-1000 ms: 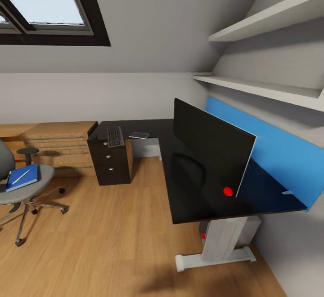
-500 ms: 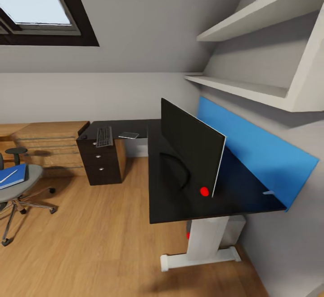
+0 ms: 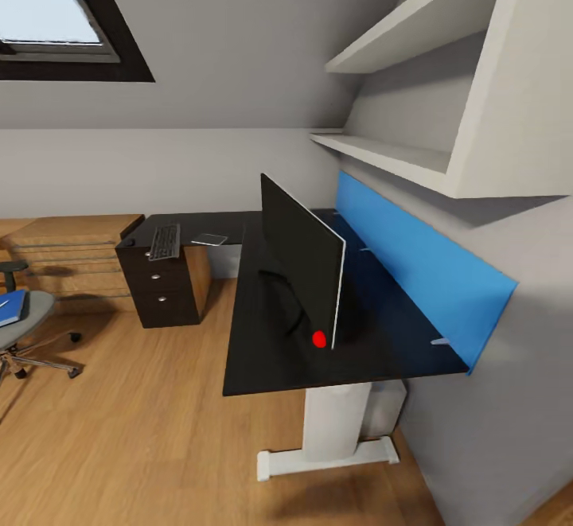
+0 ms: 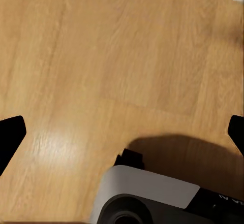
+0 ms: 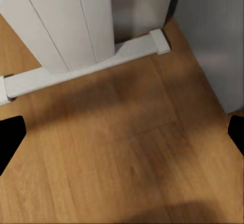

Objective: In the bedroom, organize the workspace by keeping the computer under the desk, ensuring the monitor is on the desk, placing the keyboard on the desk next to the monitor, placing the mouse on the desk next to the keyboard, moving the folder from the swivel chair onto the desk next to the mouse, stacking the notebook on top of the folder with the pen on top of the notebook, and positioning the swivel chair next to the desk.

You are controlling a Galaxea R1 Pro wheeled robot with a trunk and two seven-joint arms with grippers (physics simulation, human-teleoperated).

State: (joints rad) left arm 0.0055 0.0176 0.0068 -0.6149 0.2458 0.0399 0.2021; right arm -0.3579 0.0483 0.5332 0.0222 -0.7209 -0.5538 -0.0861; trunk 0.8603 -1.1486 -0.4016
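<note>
We are looking down at the L-shaped black table (image 3: 263, 355), which is standing on a white leg (image 3: 334, 422) on the wooden floor (image 3: 143, 430). The monitor (image 3: 298, 259) is standing upright on the long wing of the table, seen nearly edge-on, with its small red light (image 3: 319, 339) glowing at the lower corner nearest us. Behind it a blue panel (image 3: 414, 271) is running along the table's back edge against the wall, and white shelves (image 3: 398, 160) are hanging above.

On the far short wing, above the dark drawer unit (image 3: 163, 291) with silver knobs, the keyboard (image 3: 164, 242) is lying flat near the outer end, well apart from the monitor. Just beside it a small flat grey thing (image 3: 209, 239) is lying on the tabletop (too small for us to name). A light wooden counter (image 3: 68, 251) is adjoining that end of the table.

At the head view's left edge the swivel chair (image 3: 24, 319) is standing on the floor, well apart from the table, with the blue folder (image 3: 9, 307) lying on its seat (most of it is cut off by the picture's edge).

In the left wrist view the left gripper (image 4: 122, 132) is hanging over bare floor with its jaws spread wide and holding nothing. In the right wrist view the right gripper (image 5: 122, 135) is also hanging with jaws spread and empty, over the floor beside the table's white foot (image 5: 81, 69).
</note>
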